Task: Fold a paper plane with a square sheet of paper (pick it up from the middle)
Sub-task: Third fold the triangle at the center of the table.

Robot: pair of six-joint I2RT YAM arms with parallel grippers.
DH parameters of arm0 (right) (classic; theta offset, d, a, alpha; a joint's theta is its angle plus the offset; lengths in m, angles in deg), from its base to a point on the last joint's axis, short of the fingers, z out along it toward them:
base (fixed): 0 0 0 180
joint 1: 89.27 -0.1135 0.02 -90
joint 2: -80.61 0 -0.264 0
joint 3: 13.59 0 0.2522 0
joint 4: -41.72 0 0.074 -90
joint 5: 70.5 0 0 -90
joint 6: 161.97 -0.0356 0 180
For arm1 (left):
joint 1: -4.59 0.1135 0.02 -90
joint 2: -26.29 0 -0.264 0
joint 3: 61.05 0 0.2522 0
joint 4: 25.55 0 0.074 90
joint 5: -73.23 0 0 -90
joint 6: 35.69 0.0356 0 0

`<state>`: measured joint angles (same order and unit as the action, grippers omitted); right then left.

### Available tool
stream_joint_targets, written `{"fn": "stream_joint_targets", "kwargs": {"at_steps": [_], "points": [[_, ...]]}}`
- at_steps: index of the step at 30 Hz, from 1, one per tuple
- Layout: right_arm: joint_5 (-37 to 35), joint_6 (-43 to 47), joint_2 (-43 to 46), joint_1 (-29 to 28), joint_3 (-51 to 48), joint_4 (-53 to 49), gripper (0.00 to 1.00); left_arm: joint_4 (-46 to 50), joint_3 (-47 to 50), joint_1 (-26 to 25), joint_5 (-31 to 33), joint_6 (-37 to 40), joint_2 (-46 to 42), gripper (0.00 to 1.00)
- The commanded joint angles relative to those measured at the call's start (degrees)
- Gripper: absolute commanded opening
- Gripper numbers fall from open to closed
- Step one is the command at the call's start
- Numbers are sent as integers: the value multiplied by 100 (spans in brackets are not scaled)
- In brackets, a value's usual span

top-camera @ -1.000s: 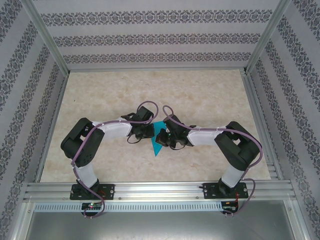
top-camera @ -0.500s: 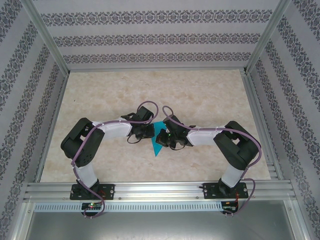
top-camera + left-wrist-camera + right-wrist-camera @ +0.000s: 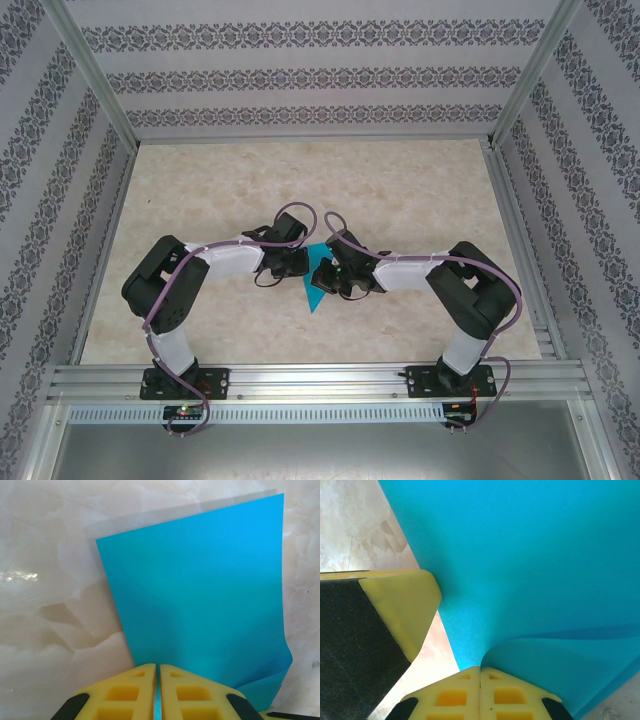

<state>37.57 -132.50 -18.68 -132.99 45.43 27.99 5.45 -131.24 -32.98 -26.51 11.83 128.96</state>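
Observation:
The teal-blue square sheet of paper sits between the two arms at the table's middle, its pointed end toward the near edge. My left gripper is slightly open over it. In the left wrist view the yellow fingertips stand slightly apart with teal showing between them, and the sheet spreads away above the marble, casting a shadow. My right gripper is shut; in the right wrist view its jaws meet where a curled flap of the sheet rises. A finger of the left gripper shows beside it.
The beige marble-patterned table top stretches out behind and to both sides of the arms. Patterned walls and metal frame posts enclose it. An aluminium rail carrying the arm bases runs along the near edge.

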Motion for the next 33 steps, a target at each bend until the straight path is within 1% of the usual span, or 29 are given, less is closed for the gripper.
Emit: {"fn": "stream_joint_targets", "kwargs": {"at_steps": [1, 11, 14, 18, 23, 27, 31, 33], "points": [[-189, -27, -73, 48, -8, -17, 6, 63, 14, 12, -75, -4, 165, 12], [-146, -16, -160, 39, 10, -14, 6, 51, 8, 12, -90, -9, 140, 12], [-153, -4, -188, 29, 10, -58, 10, 78, -11, 12, -95, -2, 114, 12], [-161, 23, -188, 27, -34, -110, 19, 213, -103, 20, 3, 2, -79, 13], [-185, 49, -171, 19, -80, -144, 26, 382, -84, 196, 211, -102, -609, 15], [-181, 49, -153, 20, -80, -133, 33, 517, 116, 381, 426, -199, -1085, 16], [-189, 52, -126, 17, -116, -87, 40, 513, 370, 473, 405, -238, -1392, 17], [-181, 39, -117, 28, -137, -74, 41, 464, 465, 472, 307, -241, -1464, 17]]}}
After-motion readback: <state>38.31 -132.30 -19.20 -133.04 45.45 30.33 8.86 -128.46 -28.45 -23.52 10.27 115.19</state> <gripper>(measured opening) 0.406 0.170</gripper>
